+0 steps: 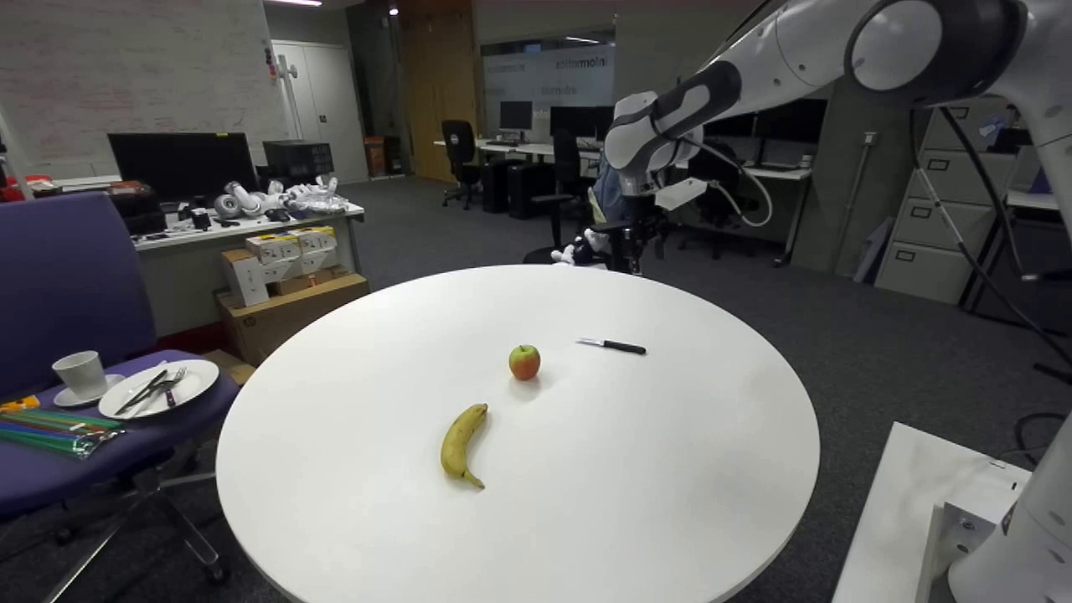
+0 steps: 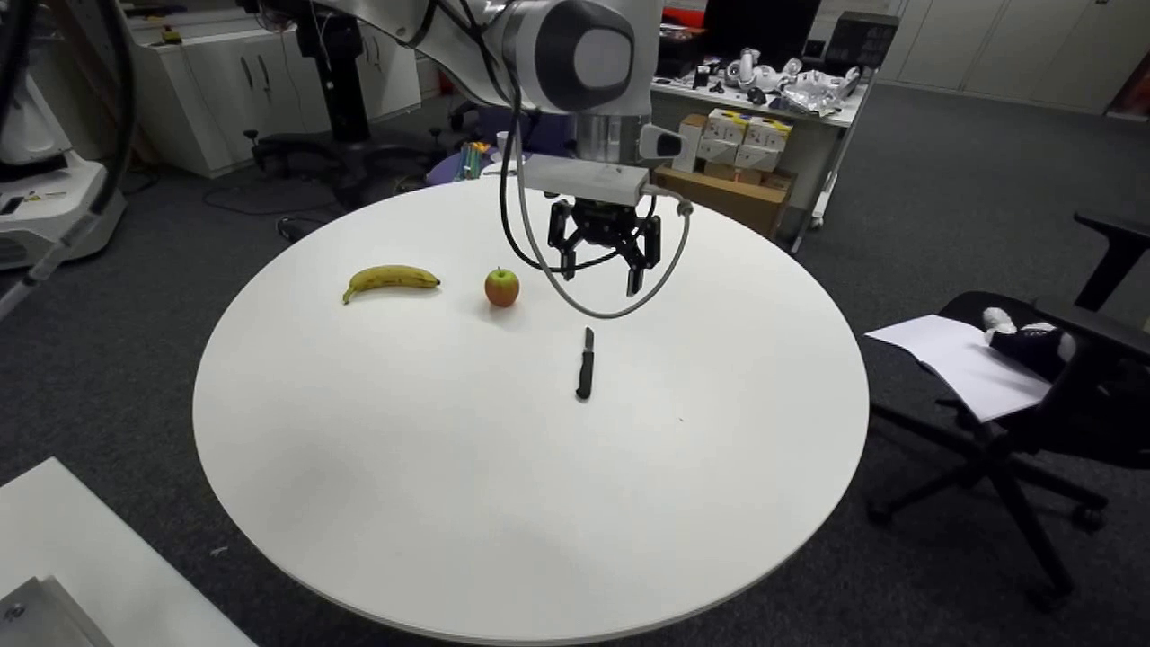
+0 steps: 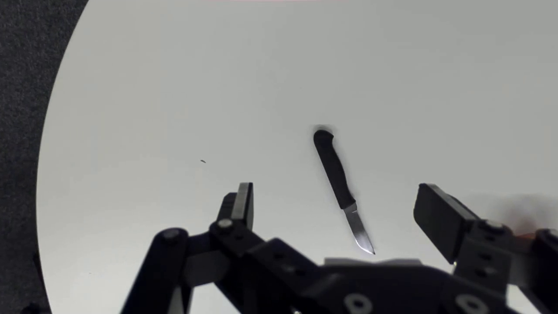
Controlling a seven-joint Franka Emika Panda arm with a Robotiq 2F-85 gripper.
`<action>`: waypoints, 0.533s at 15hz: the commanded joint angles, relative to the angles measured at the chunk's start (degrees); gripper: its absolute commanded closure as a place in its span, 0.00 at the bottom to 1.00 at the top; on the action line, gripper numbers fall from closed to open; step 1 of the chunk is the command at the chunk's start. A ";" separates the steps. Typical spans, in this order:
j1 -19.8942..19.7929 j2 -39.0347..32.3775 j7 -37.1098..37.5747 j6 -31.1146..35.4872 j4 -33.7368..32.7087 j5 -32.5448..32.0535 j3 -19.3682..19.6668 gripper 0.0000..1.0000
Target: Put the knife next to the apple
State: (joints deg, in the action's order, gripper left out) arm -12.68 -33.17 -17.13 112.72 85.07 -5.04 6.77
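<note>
1. Above the round white table [image 2: 503, 467], my pincer [image 2: 601, 282] hangs with its two fingers [image 3: 436, 222] spread wide, pinching nothing.

2. Below that gap, as the wrist view has it, the knife [image 3: 346, 196] lies flat on the table, touching neither finger. Its dark handle [image 3: 335, 170] is toward the top of that view, its bright blade [image 3: 358, 229] toward the bottom, the whole thing at a slant.

3. I expect it to be light and stiff, nothing my squeeze would crush. The handle looks like plastic, perhaps a little smooth. Being so thin, it will want my fingertips right down by the table; a shallow pinch could let it slip or twist.

4. I'd take hold of the handle, close to where it meets the blade, since the balance probably sits thereabouts. The blade itself looks slick and presumably sharp, so a poor hold. A slight turn of the wrist should square me across the slant.

5. Farther out stands the apple [image 2: 501, 288], apart from the knife, off its blade end. Picking up seems the step in hand; afterwards a short carry should do, laid down gently, because a bumped apple may roll.

6. Beyond the apple lies the banana [image 2: 391, 279], touching neither, and no business of mine.
</note>
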 commanded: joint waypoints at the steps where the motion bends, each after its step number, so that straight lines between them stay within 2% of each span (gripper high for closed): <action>1: -1.22 -5.69 -3.89 1.91 -5.50 -0.72 -1.04 0.00; 8: -2.91 -12.09 -12.51 3.05 -11.41 0.30 -3.45 0.00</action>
State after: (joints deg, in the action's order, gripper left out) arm -13.29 -42.86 -25.04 116.18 77.73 -5.44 5.72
